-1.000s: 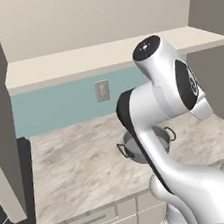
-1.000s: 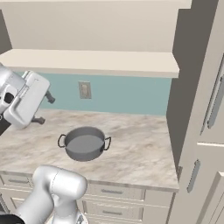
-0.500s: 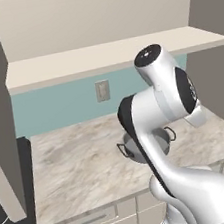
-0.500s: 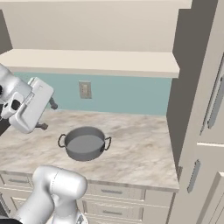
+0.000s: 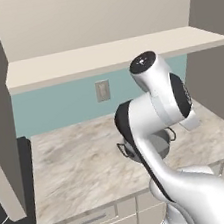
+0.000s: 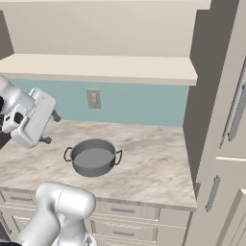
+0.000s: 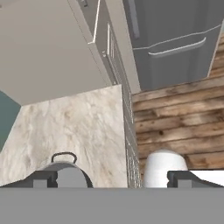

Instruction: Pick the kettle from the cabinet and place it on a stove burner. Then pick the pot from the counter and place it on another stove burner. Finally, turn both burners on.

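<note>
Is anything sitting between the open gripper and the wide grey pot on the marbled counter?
Nothing visible does: the gripper hangs open beside the wide grey metal pot, with bare marbled counter around it.

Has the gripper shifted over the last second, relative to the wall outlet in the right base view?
Yes. The gripper has swung down and slightly rightward, closer to the pot.

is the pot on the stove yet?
No, the pot sits on the stone counter, below the wall outlet.
</note>
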